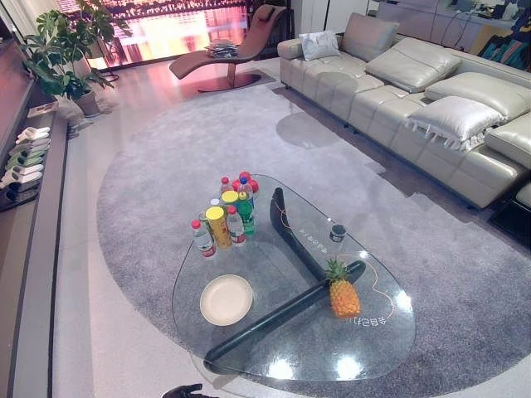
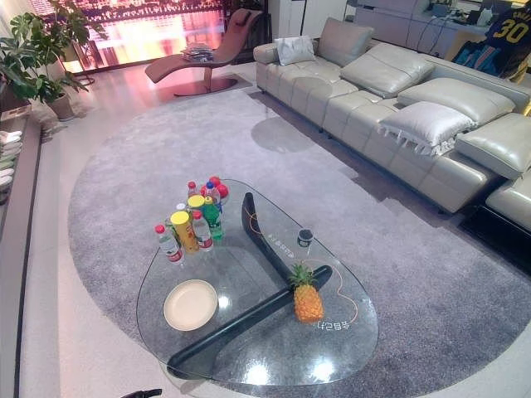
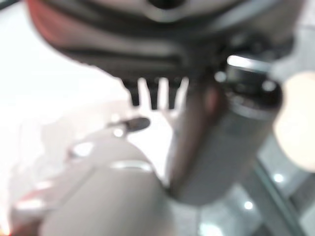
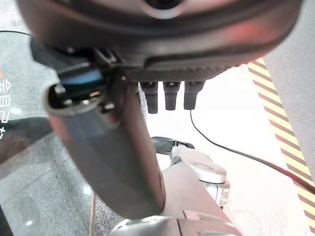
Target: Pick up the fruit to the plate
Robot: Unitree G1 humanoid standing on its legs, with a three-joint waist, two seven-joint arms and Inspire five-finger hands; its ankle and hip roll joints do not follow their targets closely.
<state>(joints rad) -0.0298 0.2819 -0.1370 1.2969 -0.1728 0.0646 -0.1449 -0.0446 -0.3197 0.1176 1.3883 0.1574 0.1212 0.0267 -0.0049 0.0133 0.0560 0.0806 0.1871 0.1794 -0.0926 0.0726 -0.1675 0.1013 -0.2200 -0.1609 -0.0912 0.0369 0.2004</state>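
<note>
both robot hands (image 4: 162, 93) well apart from pineapple (image 1: 343, 295)

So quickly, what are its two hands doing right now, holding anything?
Left hand: open, fingers straight, holding nothing.
Right hand: open, fingers straight, holding nothing.
The pineapple lies on the glass table, untouched.

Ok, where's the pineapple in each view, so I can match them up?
Left eye view: pineapple lying on the glass table, right of the white plate.
Right eye view: pineapple, again right of the plate.
Wrist views: I can't make it out.
Shared landmark: the bottle cluster.
</note>
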